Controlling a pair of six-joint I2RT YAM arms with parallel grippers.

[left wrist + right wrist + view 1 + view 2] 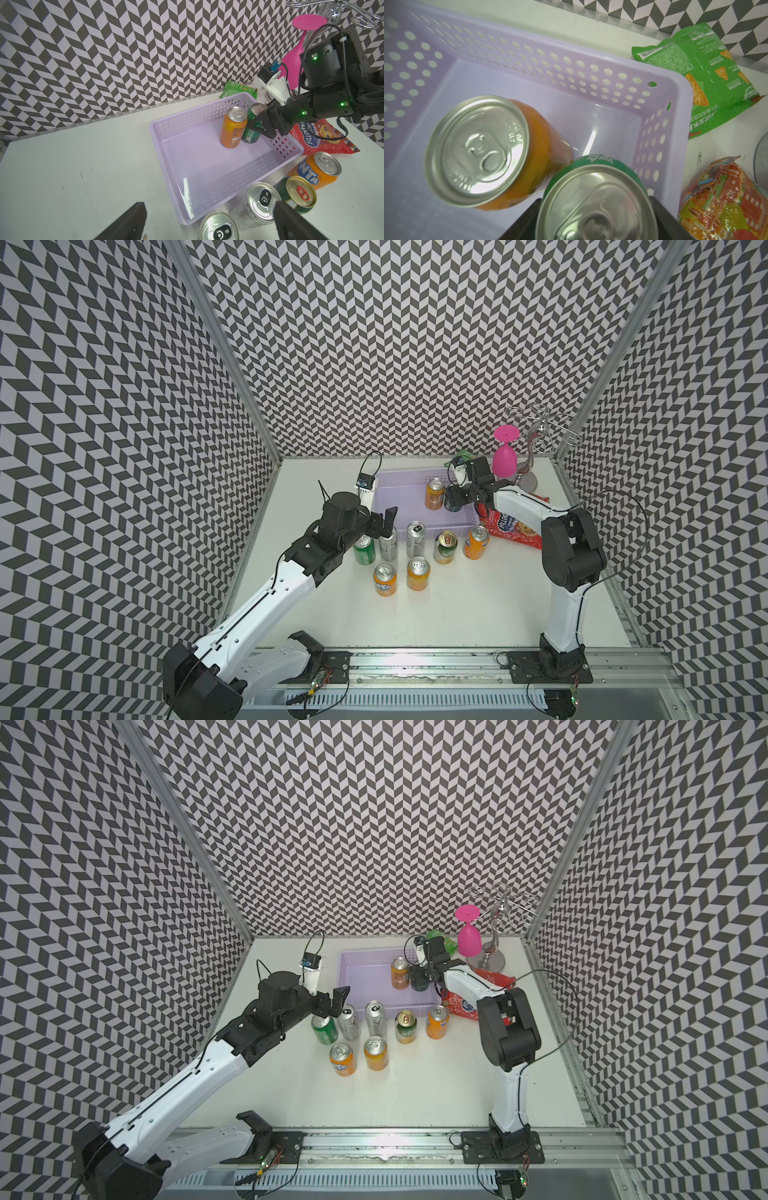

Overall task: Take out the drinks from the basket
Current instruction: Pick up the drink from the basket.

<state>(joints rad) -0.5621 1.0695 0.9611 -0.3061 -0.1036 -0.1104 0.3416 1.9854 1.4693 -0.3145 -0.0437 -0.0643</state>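
Perforated lavender plastic basket [187, 158] on the white desk [457, 614] holds an orange can [477, 149] just beside a green can [596, 199]. The right gripper [453, 498] has its jaws flanking the green can, though it cannot be told whether they grasp it. The left gripper [207, 225] has its jaws released, near seven cans [414, 535] outside the basket. A red snack bag [512, 533] borders the basket. The crinkled green snack bag [699, 79] is clearest in the right wrist view.

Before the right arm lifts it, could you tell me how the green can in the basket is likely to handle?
The green can looks like rigid metal, but its smooth round wall may slip. Upright and narrow, it could tip against the orange can close beside it if nudged. Its top looks unopened, so probably full and heavy for its size.
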